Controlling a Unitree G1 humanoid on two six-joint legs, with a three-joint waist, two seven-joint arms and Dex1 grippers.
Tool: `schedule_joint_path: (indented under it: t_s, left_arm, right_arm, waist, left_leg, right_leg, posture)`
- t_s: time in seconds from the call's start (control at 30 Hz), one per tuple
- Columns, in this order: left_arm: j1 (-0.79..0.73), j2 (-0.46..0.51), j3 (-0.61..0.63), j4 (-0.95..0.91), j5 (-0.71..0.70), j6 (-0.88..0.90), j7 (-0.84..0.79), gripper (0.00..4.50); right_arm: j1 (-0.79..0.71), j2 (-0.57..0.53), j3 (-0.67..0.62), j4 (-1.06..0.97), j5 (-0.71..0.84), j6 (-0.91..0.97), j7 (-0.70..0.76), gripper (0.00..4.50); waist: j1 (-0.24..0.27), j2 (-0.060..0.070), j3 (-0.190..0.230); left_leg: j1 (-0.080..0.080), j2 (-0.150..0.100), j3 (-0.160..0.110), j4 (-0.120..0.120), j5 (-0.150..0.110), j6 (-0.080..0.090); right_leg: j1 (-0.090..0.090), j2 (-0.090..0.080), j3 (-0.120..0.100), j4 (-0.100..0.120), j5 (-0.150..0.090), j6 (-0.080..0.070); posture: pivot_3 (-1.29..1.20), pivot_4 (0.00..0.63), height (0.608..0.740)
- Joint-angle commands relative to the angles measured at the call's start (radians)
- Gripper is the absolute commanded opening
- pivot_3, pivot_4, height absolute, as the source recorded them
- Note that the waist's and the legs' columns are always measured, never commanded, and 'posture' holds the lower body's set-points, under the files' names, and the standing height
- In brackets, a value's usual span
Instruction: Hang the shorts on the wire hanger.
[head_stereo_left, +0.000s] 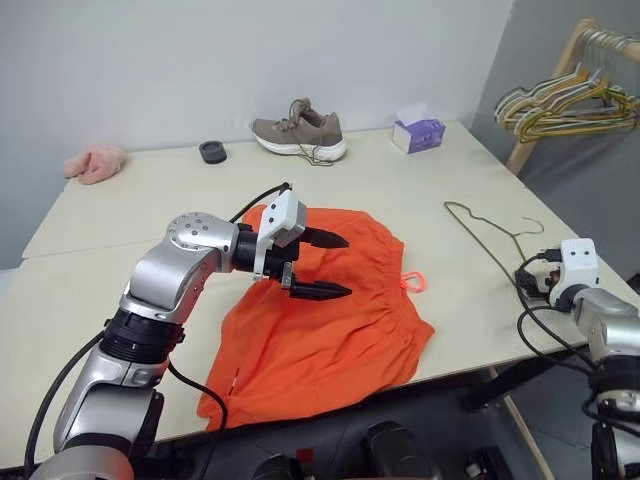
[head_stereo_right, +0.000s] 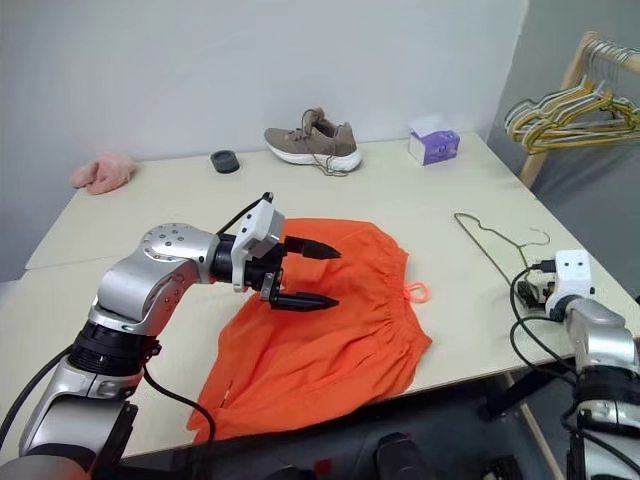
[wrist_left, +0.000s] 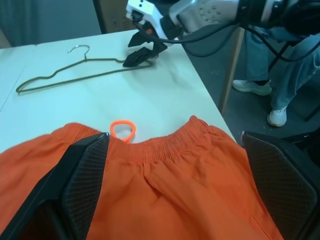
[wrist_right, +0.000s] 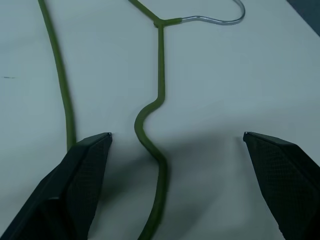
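Both claws gape wide, holding nothing.
Your left gripper hovers over the shorts, spread on the table; your right gripper sits at the wire hanger, lying flat right of the shorts.

Shorts lie flat on tabletop, near front edge, centre. Loop sticks out from shorts' right side. Wire hanger flat on tabletop, right of shorts, apart from them. Shoe at far edge, behind shorts. Tissue box right of shoe. Small round thing left of shoe. Fluffy item at far left. Bunched hangers on rack beyond tabletop's right corner.
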Motion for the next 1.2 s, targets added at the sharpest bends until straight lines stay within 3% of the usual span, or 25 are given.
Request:
schedule_joint_path:
  t_s: [0.03, 0.1, 0.2, 0.57, 0.77, 1.0, 1.2]
  left_arm:
    - [-0.025, 0.001, 0.01, -0.008, 0.004, -0.019, -0.011, 4.48]
    - [-0.026, 0.001, 0.011, -0.007, 0.006, -0.02, -0.013, 4.48]
    - [-0.028, -0.001, 0.015, -0.001, 0.011, -0.026, -0.012, 4.5]
    - [-0.007, 0.004, 0.02, -0.006, 0.023, -0.039, -0.007, 4.5]
    - [0.003, 0.022, 0.031, 0.021, 0.033, -0.041, -0.009, 4.5]
    - [-0.041, 0.02, 0.074, 0.219, 0.129, -0.14, 0.102, 4.5]
    - [-0.193, 0.008, 0.131, 0.501, 0.186, -0.197, 0.205, 4.5]
  right_arm:
    - [-0.089, -0.026, 0.046, 0.122, -0.032, 0.021, 0.071, 4.5]
    - [-0.119, -0.031, 0.06, 0.172, -0.039, 0.028, 0.091, 4.5]
    - [-0.162, -0.032, 0.088, 0.265, -0.039, 0.127, 0.183, 3.87]
    - [-0.11, -0.004, 0.138, 0.328, -0.1, 0.09, 0.13, 0.01]
    - [-0.066, -0.016, 0.17, 0.173, -0.131, -0.031, 0.128, 0.01]
    - [0.023, -0.079, 0.143, -0.139, -0.166, -0.231, 0.11, 0.01]
    - [0.108, -0.121, 0.179, -0.382, -0.248, -0.458, 0.099, 0.01]
  waist:
    - [-0.004, 0.0, 0.0]
    - [-0.007, 0.0, 0.0]
    - [-0.011, 0.0, 0.0]
    - [0.001, -0.022, -0.018]
    - [0.014, -0.028, -0.024]
    - [0.007, -0.009, -0.013]
    - [0.008, -0.007, -0.011]
  left_leg:
    - [0.0, 0.0, 0.0, 0.0, 0.0, 0.0]
    - [0.0, 0.0, -0.001, 0.0, 0.0, 0.0]
    - [0.0, 0.0, -0.002, 0.0, 0.0, 0.0]
    - [0.006, 0.001, -0.01, 0.0, -0.001, -0.001]
    - [0.006, 0.0, -0.009, 0.001, -0.001, -0.001]
    - [0.004, 0.0, -0.006, 0.0, -0.001, 0.0]
    - [0.0, 0.0, -0.005, 0.0, -0.001, -0.001]
  right_leg:
    - [0.0, 0.0, 0.0, 0.0, 0.0, 0.0]
    - [0.0, 0.0, 0.0, 0.0, 0.0, 0.0]
    - [0.001, 0.0, 0.0, 0.0, 0.0, 0.0]
    - [0.012, 0.0, -0.006, -0.006, 0.0, 0.0]
    - [0.014, -0.002, -0.006, -0.008, 0.0, 0.0]
    - [0.009, -0.002, -0.002, -0.006, 0.0, 0.0]
    - [0.003, -0.001, -0.001, -0.001, 0.0, 0.001]
  posture:
    - [-0.28, 0.062, 0.74]
    - [-0.28, 0.062, 0.74]
    - [-0.27, 0.06, 0.74]
    - [-0.26, 0.051, 0.74]
    - [-0.27, 0.05, 0.74]
    - [-0.27, 0.05, 0.74]
    - [-0.28, 0.054, 0.74]
